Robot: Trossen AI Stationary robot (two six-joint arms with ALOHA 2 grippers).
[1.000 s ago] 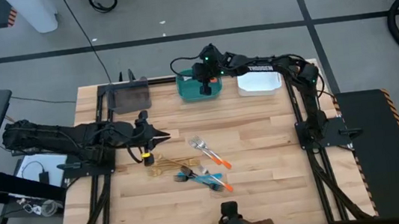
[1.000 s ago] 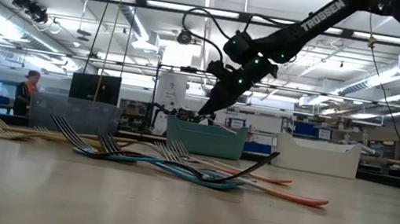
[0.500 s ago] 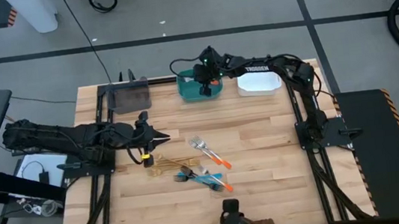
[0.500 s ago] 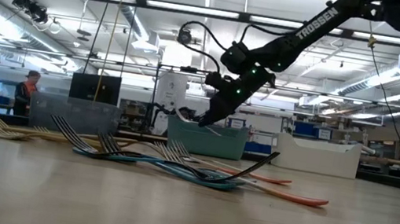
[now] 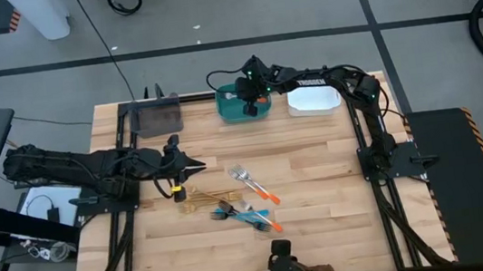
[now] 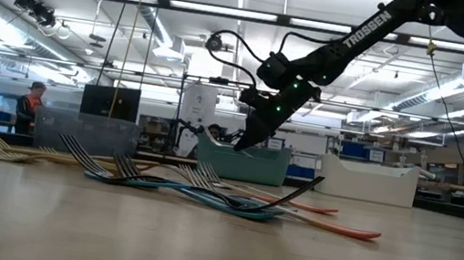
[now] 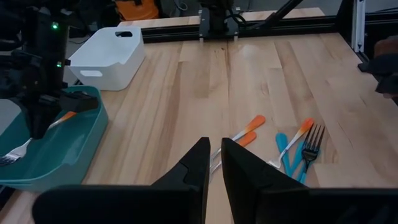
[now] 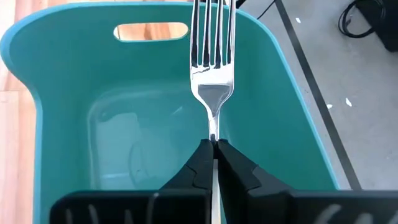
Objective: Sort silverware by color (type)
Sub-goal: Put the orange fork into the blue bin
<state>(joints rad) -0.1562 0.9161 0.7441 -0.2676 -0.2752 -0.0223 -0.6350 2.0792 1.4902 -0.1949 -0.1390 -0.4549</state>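
Fork (image 8: 212,68) in right hand (image 8: 213,147), over bin (image 8: 56,74)

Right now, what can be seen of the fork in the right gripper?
The fork is shiny silver metal with four tines and an orange handle, seen in the left wrist view. The right gripper is shut on its neck, holding it inside the teal bin, tines toward the wall with the handle slot. Whether it touches the bin is unclear.
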